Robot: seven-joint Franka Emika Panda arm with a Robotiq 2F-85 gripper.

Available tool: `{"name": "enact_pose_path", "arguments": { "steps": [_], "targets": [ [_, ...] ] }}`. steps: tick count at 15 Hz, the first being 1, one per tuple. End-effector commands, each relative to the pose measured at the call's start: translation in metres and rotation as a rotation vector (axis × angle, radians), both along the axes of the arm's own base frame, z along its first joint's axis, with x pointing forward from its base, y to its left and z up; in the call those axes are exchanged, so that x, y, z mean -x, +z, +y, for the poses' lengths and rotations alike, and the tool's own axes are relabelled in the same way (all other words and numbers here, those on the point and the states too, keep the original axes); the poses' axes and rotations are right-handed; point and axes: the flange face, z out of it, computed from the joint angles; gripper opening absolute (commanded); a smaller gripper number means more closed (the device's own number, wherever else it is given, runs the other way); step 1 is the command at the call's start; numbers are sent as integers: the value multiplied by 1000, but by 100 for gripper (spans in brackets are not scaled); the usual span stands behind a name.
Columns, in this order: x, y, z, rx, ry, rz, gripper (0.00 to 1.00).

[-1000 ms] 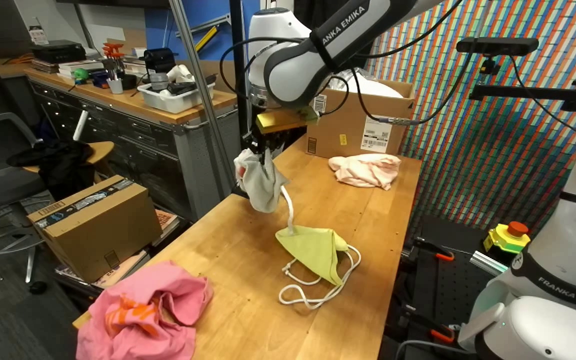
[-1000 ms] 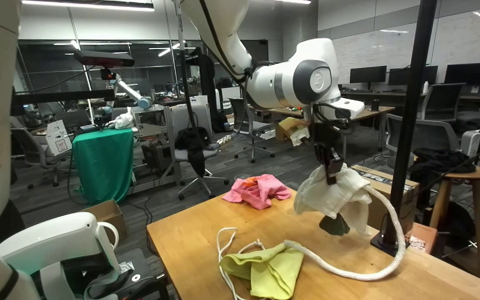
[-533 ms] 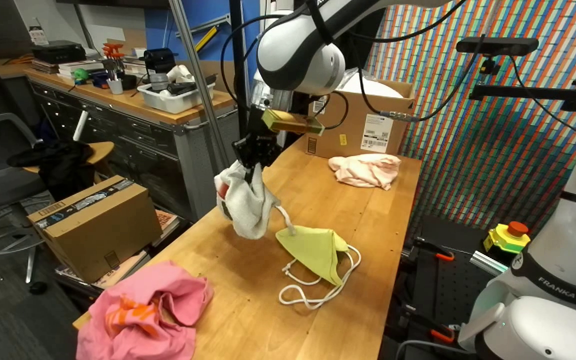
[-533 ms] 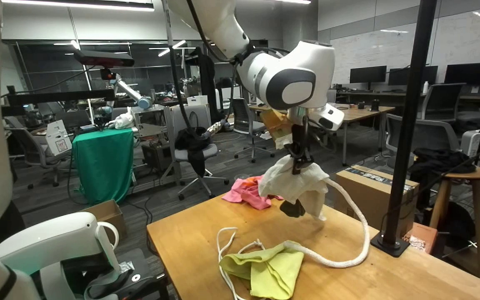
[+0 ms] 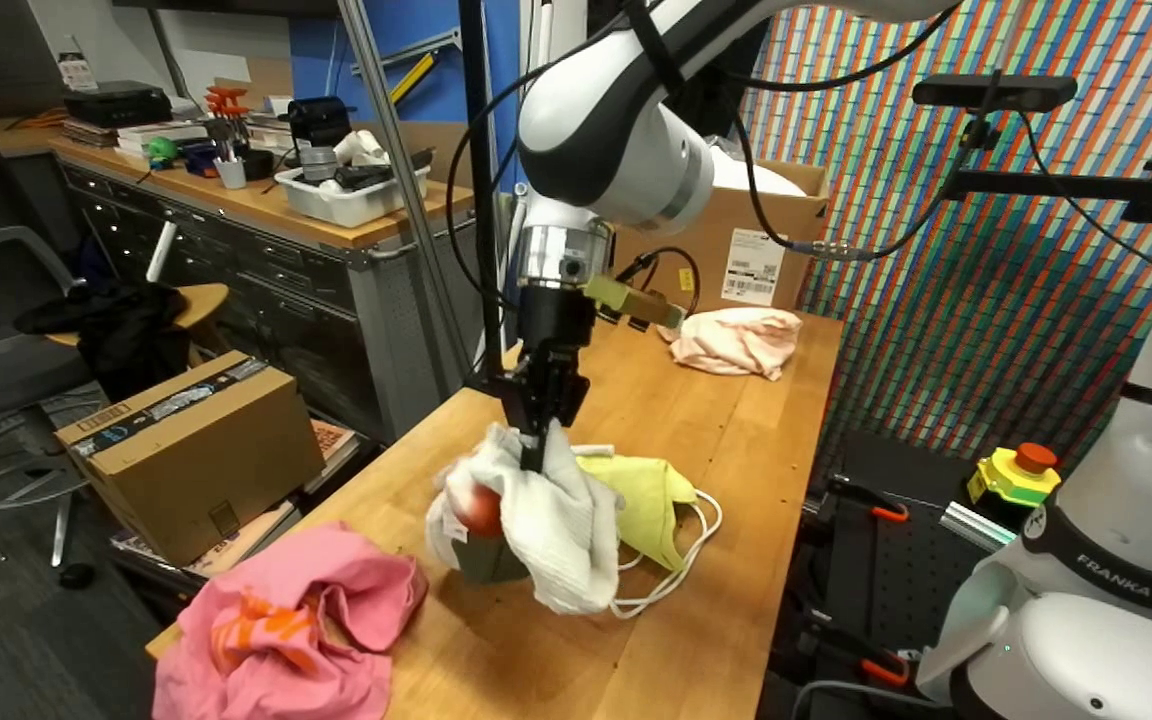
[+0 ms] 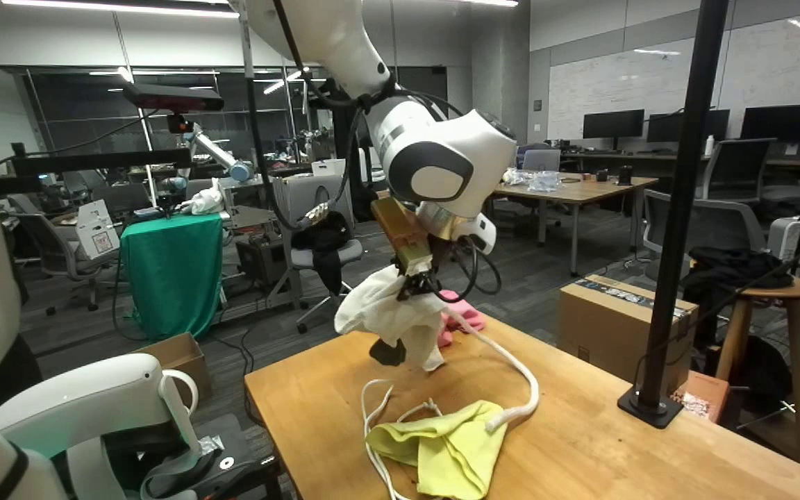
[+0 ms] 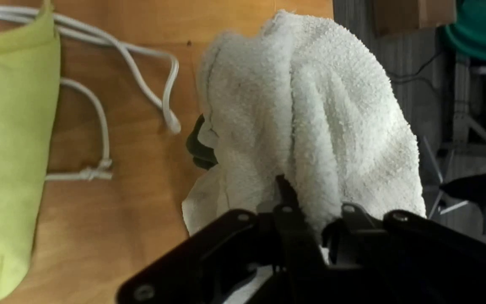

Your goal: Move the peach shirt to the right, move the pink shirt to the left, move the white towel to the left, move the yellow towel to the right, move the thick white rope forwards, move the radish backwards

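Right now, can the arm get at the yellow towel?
Probably not: the gripper is closed on the white towel and would have to let go first. The yellow towel itself looks mostly uncovered, apart from the end of the thick white rope over one edge.

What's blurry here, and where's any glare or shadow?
In the wrist view, the gripper looks dark and blurry, the white towel sharper; in an exterior view, light streaks glare off the whiteboard; in an exterior view, a soft shadow lies on the table beneath the towel.

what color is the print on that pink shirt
The print on the pink shirt is orange, clearest in an exterior view.
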Motion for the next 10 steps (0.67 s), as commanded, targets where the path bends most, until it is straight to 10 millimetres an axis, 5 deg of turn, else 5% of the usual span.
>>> {"name": "enact_pose_path", "arguments": {
  "steps": [1,5,10],
  "targets": [
    [42,-28,28,-18,177,106,7],
    [82,-88,64,97,373,215,7],
    [102,-137,109,166,494,189,7]
  ]
}}
